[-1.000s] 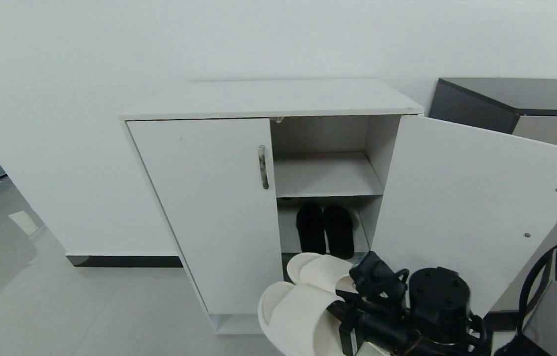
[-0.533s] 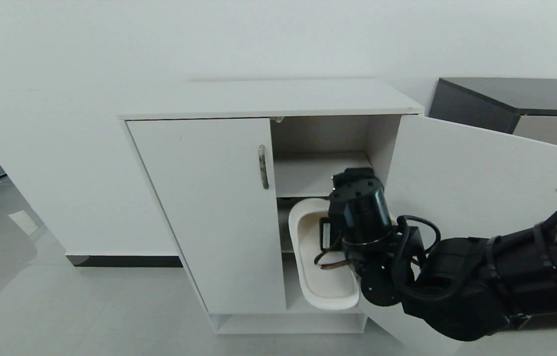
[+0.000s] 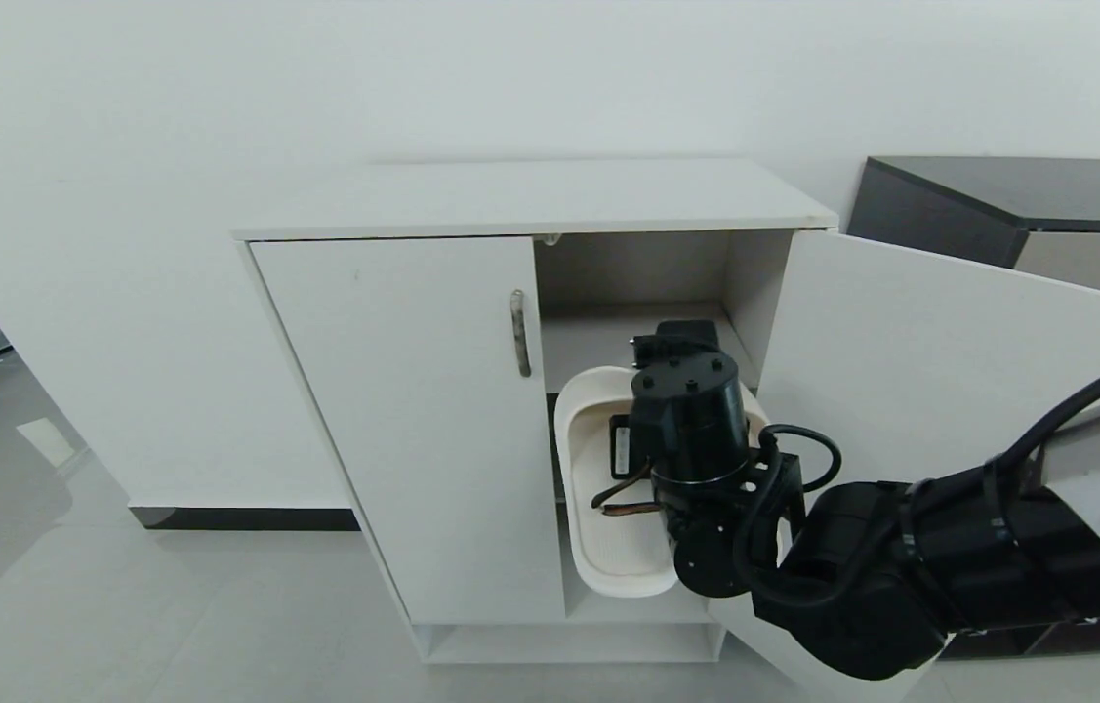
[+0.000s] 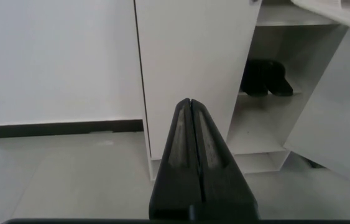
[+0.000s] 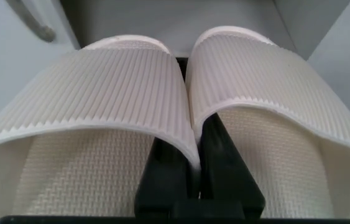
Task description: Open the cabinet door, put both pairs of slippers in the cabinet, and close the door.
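Right tool (image 5: pixel 196 160) clamped on white slippers (image 5: pixel 125 81) | pair straddling it, at open cabinet (image 3: pixel 530 195)

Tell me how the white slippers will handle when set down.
Probably light: the right tool holds both white slippers at once, and they keep their shape. The ribbed straps look soft, likely flexing if pushed. Flat soles should not roll.

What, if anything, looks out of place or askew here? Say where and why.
Only the white slippers stand out. Pinched in the right gripper at the opening of the cabinet, they hang steeply tilted instead of lying flat inside. The black slippers sit neatly side by side in the cabinet.
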